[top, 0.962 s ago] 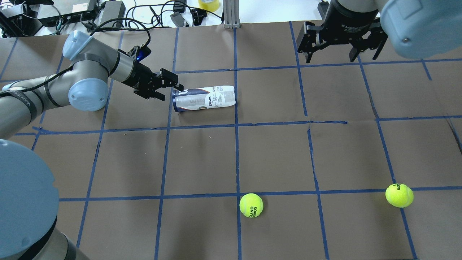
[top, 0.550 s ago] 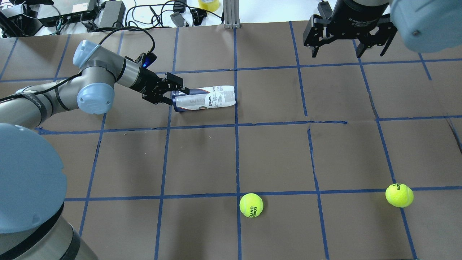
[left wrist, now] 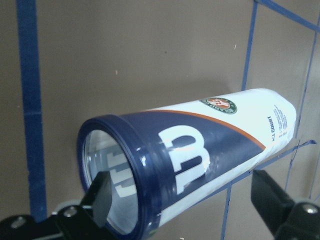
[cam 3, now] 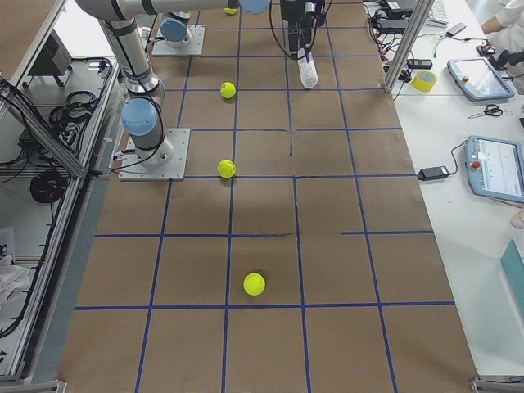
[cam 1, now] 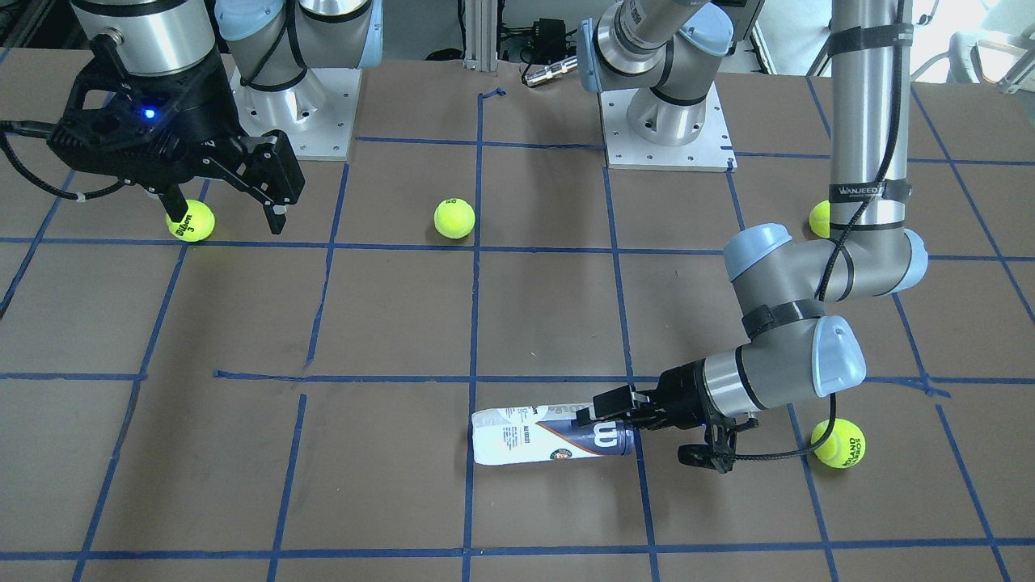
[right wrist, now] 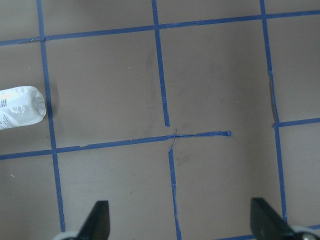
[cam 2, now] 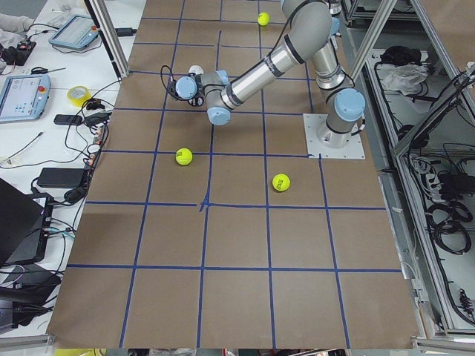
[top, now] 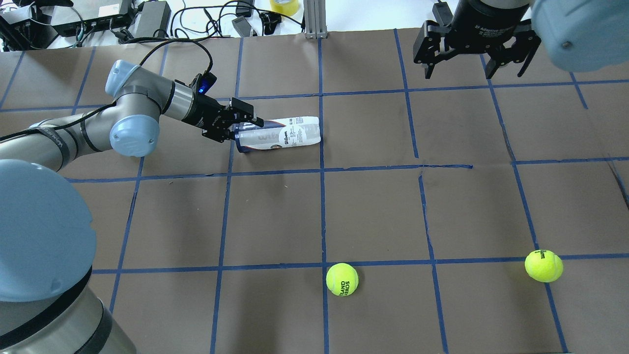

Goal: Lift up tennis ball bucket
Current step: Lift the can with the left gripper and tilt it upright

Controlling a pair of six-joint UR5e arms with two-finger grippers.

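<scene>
The tennis ball bucket (top: 277, 133) lies on its side on the brown table, with a white and navy label and its dark blue rim towards my left arm. It also shows in the front view (cam 1: 550, 436), the left wrist view (left wrist: 200, 160) and the right wrist view (right wrist: 20, 107). My left gripper (top: 245, 129) is open at the rim end, low over the table. In the left wrist view (left wrist: 185, 200) one finger is in front of the mouth and the other is beside the bucket's wall. My right gripper (top: 474, 73) is open, empty and high at the far right.
Loose tennis balls lie on the table: one near the middle front (top: 342, 279), one at the right front (top: 543, 266), two by my left arm (cam 1: 838, 442) (cam 1: 819, 218). Cables and boxes (top: 147, 14) sit beyond the far edge. An aluminium post (top: 314, 19) stands there too.
My left gripper has moved right, up to the bucket's rim end, its open jaws now at the rim. My right gripper has barely moved. The bucket has not moved.
</scene>
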